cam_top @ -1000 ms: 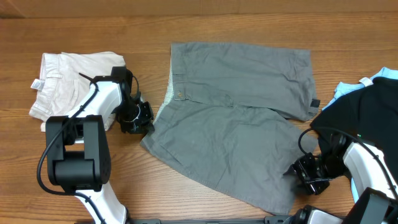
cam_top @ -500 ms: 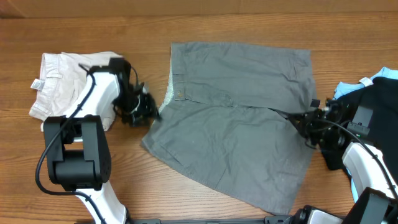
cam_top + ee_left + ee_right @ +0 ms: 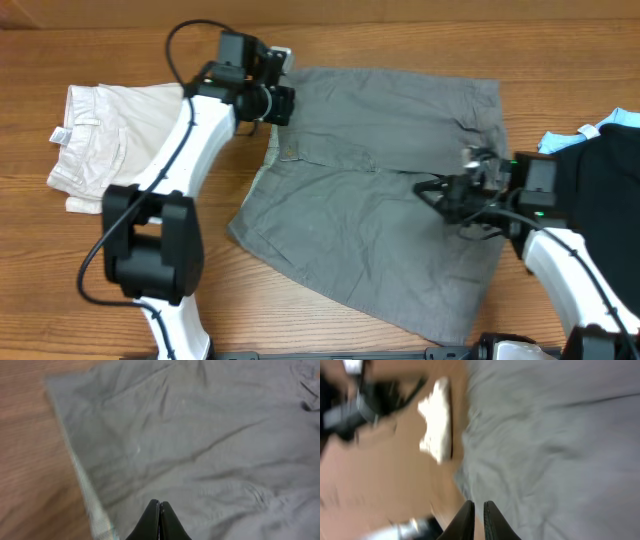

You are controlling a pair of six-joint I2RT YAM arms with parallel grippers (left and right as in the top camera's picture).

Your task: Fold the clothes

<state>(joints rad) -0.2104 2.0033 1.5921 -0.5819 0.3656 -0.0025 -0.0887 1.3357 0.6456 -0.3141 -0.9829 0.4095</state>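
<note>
The grey shorts (image 3: 370,200) lie spread flat in the middle of the table, waistband to the left and legs to the right. My left gripper (image 3: 285,103) hovers at their top left corner by the waistband. In the left wrist view it (image 3: 160,505) is shut with nothing in it, over grey cloth (image 3: 200,435). My right gripper (image 3: 425,188) is over the crotch seam between the two legs. Its fingers (image 3: 479,505) stand almost together with only a thin slit and hold nothing, above the shorts (image 3: 560,435) near their edge.
Folded cream shorts (image 3: 110,140) lie at the far left. A black garment with light-blue trim (image 3: 590,170) sits at the right edge, under my right arm. Bare wood shows along the front and back of the table.
My left gripper rose from the shorts' left edge to the top left corner and shut. My right gripper moved from the lower right leg up over the crotch. The shorts lie as before.
</note>
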